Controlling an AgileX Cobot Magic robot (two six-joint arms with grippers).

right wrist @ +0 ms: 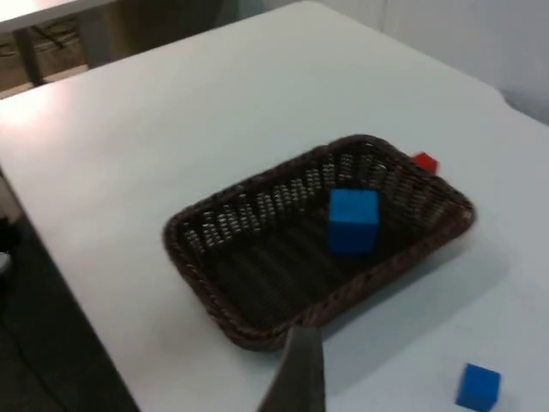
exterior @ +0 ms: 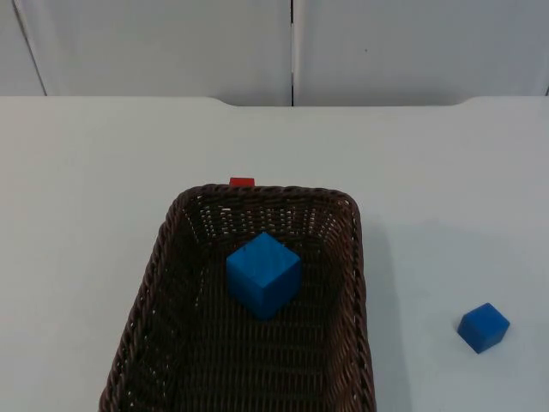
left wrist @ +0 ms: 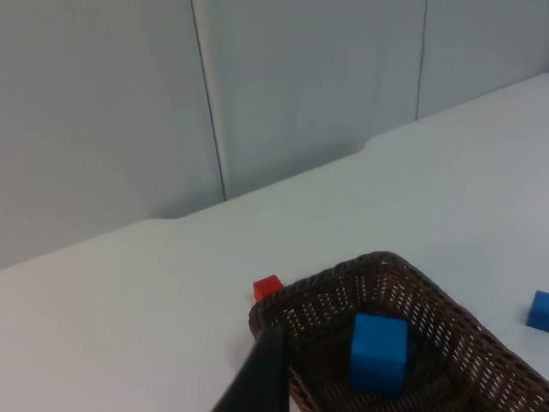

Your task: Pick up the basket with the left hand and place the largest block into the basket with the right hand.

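Basket (exterior: 159, 283) as landmark: dark woven wicker, rectangular, sitting flat on the white table (exterior: 77, 189). Small red block (exterior: 242, 182) just beyond its far rim, touching or nearly so. Large blue block (exterior: 264, 274) is inside the basket, toward the far end, resting tilted on the weave. Smaller blue block (exterior: 483, 327) well apart to the basket's right, on the table.

Left gripper: one black fingertip (left wrist: 262, 378) just by the basket's near corner; can't tell whether it's spread or closed. Right gripper: one fingertip (right wrist: 300, 369) above the basket's long rim; same, can't tell.

Handling guess: basket light, stiff but flexes a little; pinch the braided rim mid-side. Block looks rigid and smooth; grip opposite flat faces.
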